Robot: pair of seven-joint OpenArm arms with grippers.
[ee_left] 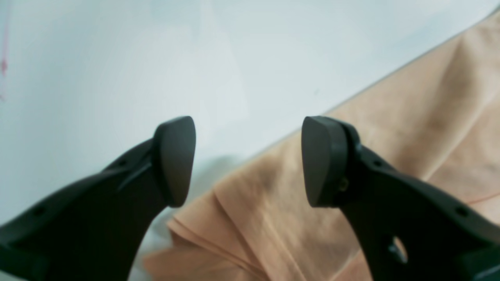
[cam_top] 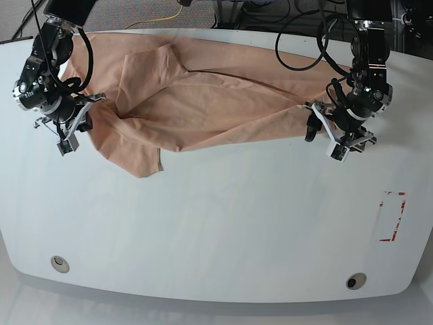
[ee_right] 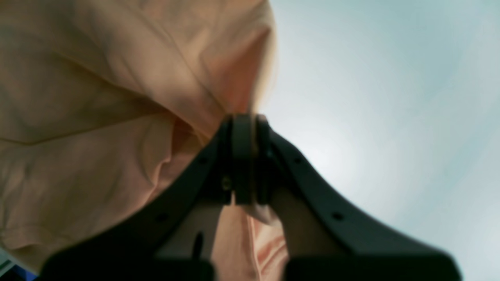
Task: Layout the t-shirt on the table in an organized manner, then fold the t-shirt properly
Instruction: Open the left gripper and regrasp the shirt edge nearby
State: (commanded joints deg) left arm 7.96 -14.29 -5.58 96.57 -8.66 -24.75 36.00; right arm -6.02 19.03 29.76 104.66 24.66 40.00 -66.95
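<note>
The peach t-shirt (cam_top: 216,101) lies rumpled across the far half of the white table (cam_top: 216,230), with one flap folded over near its left end. In the base view my right gripper (cam_top: 78,116) is at the shirt's left edge. The right wrist view shows that gripper (ee_right: 244,123) shut, pinching a fold of the t-shirt (ee_right: 97,97) that drapes up and left. My left gripper (cam_top: 323,139) is at the shirt's right end. Its fingers stand open (ee_left: 248,160) over the t-shirt's edge (ee_left: 390,156), with nothing between them.
A red tape rectangle (cam_top: 392,217) marks the table's right side. Two round grommets (cam_top: 59,263) (cam_top: 356,280) sit near the front edge. Black cables (cam_top: 304,47) loop behind the left arm at the table's far edge.
</note>
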